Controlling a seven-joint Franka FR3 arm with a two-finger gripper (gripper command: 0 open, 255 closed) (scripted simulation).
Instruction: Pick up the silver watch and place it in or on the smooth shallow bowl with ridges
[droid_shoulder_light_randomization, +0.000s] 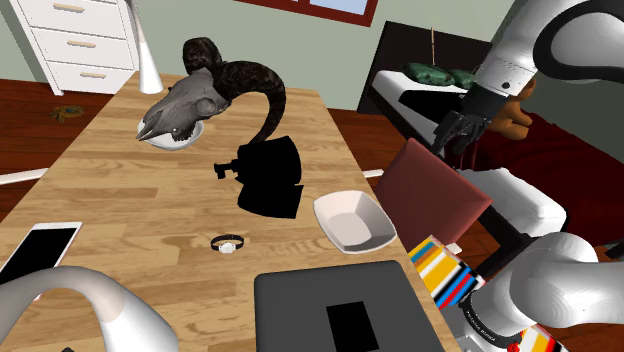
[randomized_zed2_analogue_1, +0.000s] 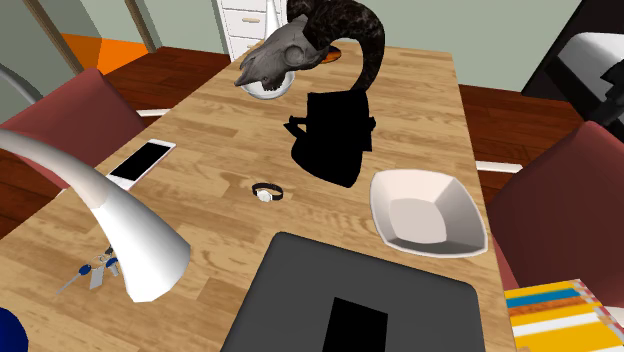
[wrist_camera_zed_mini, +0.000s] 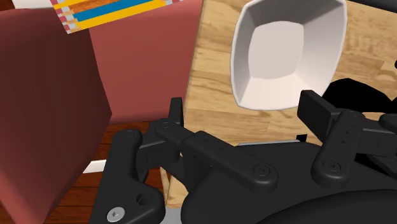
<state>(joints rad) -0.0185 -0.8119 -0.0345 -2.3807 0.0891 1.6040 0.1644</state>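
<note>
Wooden surface (droid_shoulder_light_randomization: 120, 190) running the length of a room with a white dresser (droid_shoulder_light_randomization: 80, 40) at the far end, and out on the bare planks lies the silver watch (droid_shoulder_light_randomization: 227, 243), flat, dark strap curled round, apart from everything else. At its 3 o'clock in the shoulder view, near but not touching, sits the white shallow bowl (droid_shoulder_light_randomization: 352, 222), squarish and empty, close to the surface's edge. Up at 12 to 1 o'clock a plain black object (droid_shoulder_light_randomization: 268, 180) stands between the watch and the big horned skull (droid_shoulder_light_randomization: 190, 108), which rests on a small white dish (droid_shoulder_light_randomization: 180, 142) at 11 o'clock. Out at 9 o'clock a white phone (droid_shoulder_light_randomization: 40, 250) lies flat; at 5 o'clock there's a dark grey slab (droid_shoulder_light_randomization: 300, 300) with a black rectangle on it; at 7 o'clock, a white lamp head (droid_shoulder_light_randomization: 110, 305). And the jaws, spread wide and holding nothing, hang well off at the watch's 2 o'clock, beyond the surface's edge and above a red chair (droid_shoulder_light_randomization: 440, 195); the wrist view looks down past them on the bowl and that chair
</note>
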